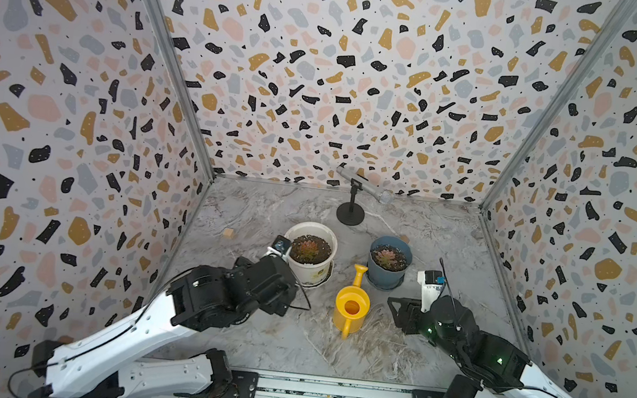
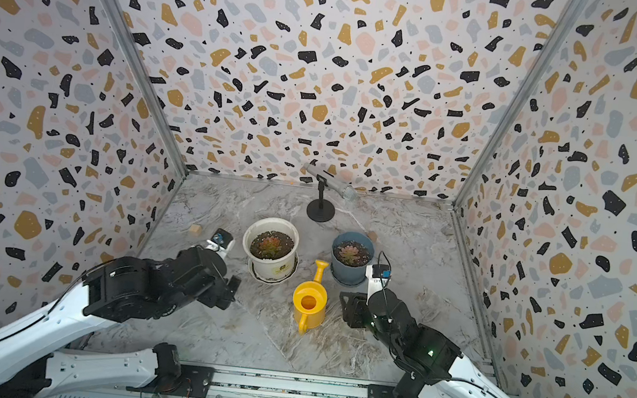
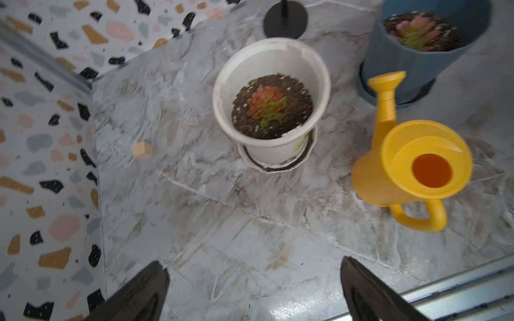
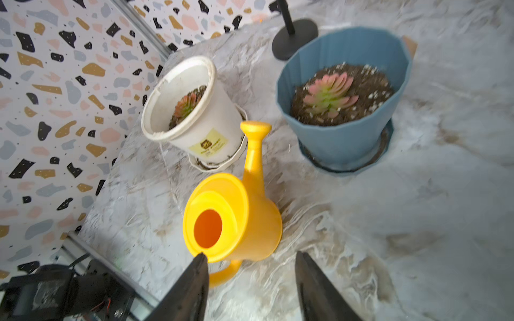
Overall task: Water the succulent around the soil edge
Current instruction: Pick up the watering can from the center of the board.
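Note:
The succulent (image 1: 385, 258) (image 4: 329, 93), a pinkish-green rosette, sits in a blue-grey pot (image 1: 386, 279) (image 2: 349, 273) at mid-right of the table. Its soil edge (image 4: 374, 83) is dark and flecked with white grit. A yellow watering can (image 1: 351, 306) (image 2: 309, 303) (image 3: 411, 166) (image 4: 236, 219) stands upright in front of the pot, spout toward it and handle toward me. My right gripper (image 1: 401, 313) (image 4: 251, 255) hovers just right of the can, open and holding nothing. My left gripper (image 3: 252, 262) is wide open over bare table, left of the can.
A wider white pot (image 1: 310, 272) (image 3: 267, 59) with a similar rosette stands left of the can, close to my left arm (image 1: 237, 289). A microphone stand (image 1: 350, 214) is at the back. A small wooden block (image 1: 228, 232) lies near the left wall.

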`<state>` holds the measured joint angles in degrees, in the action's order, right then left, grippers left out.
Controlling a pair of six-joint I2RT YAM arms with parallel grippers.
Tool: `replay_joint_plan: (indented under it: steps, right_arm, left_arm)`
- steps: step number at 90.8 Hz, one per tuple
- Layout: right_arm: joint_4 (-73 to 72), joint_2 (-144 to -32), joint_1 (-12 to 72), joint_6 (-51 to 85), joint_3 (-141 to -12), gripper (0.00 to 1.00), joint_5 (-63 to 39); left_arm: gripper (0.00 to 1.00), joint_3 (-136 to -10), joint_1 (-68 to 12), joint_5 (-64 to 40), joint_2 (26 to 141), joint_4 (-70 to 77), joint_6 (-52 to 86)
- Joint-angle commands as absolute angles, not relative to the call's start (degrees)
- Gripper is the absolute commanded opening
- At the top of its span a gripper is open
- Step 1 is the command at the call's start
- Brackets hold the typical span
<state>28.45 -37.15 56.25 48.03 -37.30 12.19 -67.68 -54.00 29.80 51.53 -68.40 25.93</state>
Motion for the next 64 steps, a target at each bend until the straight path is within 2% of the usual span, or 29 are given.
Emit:
replay_joint_plan:
  steps: [1,14,22,33,44,64]
  right_arm:
    - [33.55,-36.70,60.34,56.49,-35.58,0.54,9.51]
    - [34.15,-40.73,67.59,61.18,-35.91,0.54,13.42]
    - [32.48,-45.76,71.08,64.32,-36.77,0.54,15.52]
    - [31.96,-52.50,76.82,67.12,-39.77,0.54,22.13]
    - [31.38,-59.85,79.36,72.51,-42.17,0.54,25.36]
    - [32.17,-74.40,82.14,74.34,-51.29,0.54,28.54]
  left_arm:
    - [1.00,-61.99,-47.47,25.64,48.17,-60.87,21.64]
    - [1.00,-54.63,-44.19,23.78,49.11,-55.65,23.26]
    - [1.00,-57.55,-44.12,24.97,52.87,-60.16,24.45]
    - [1.00,-56.47,-43.85,25.20,52.54,-58.99,24.55]
    - [1.00,-56.05,-41.97,27.79,51.29,-59.29,25.20]
    - [1.00,-56.16,-38.15,30.96,48.78,-60.38,26.20]
